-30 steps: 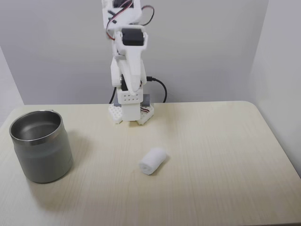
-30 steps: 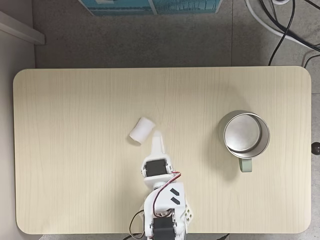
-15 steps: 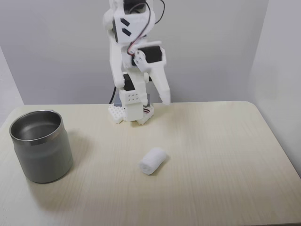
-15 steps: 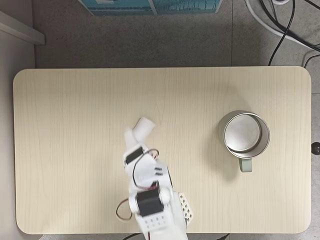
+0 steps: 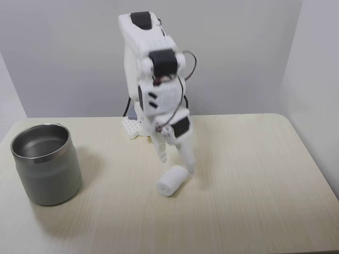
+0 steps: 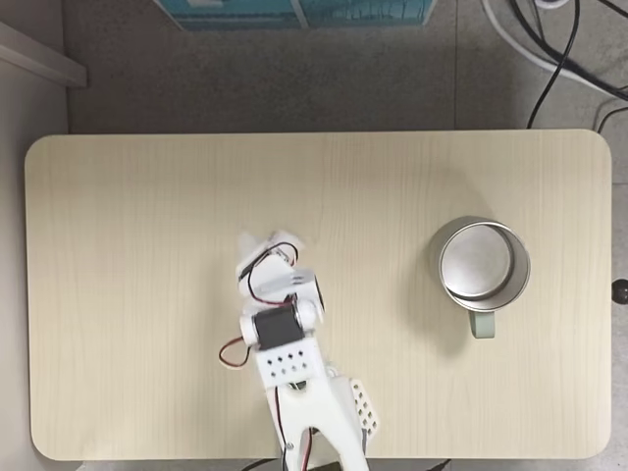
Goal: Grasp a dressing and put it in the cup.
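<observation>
The dressing (image 5: 171, 181), a small white gauze roll, lies on its side near the middle of the table. Above it my white gripper (image 5: 176, 164) stands open. One finger comes down just behind the roll and the other beside its right end, with neither touching it. From above, the gripper (image 6: 263, 245) and wrist cover most of the dressing (image 6: 287, 237). The grey metal cup (image 5: 47, 177) stands upright and empty at the left of the front fixed view. In the top fixed view the cup (image 6: 434, 260) is at the right, well away from the gripper.
The arm's base (image 5: 132, 128) is bolted at the table's back edge, with a black cable behind it. The light wooden table (image 5: 254, 174) has rounded corners and white walls close around it. Cables (image 6: 559, 49) and a blue box (image 6: 294, 12) lie on the floor beyond.
The arm has unfolded from upright and swung forward and down. The gripper has dropped from high near the base to just over the roll. Roll and cup have not moved.
</observation>
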### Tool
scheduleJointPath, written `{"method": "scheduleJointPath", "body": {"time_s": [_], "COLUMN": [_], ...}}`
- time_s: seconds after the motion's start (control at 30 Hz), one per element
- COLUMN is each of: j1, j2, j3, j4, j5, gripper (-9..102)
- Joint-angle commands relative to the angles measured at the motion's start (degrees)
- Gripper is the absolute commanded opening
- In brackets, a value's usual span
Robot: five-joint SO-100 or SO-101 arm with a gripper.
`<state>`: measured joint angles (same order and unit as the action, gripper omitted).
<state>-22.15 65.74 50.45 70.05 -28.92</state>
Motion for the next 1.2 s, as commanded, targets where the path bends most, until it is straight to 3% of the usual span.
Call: {"method": "scheduleJointPath", "body": {"time_s": [0.0,0.23,0.43,0.53,0.63,0.97,1.17], "j1": [0.18,1.67,1.49,1.49,1.49,0.97,1.58], "j2": [4.39,15.21,16.61,16.61,16.52,12.74,-3.34], "j3": [-0.44,-0.09,0.70,0.70,0.88,-0.18,3.16], "j4": [-2.29,-8.00,-8.26,-8.44,-8.88,-9.14,1.67], "j5": [-2.29,-3.69,-3.43,-3.25,-2.29,-0.44,1.32], "gripper": [31,29,27,18,0,0,0]}}
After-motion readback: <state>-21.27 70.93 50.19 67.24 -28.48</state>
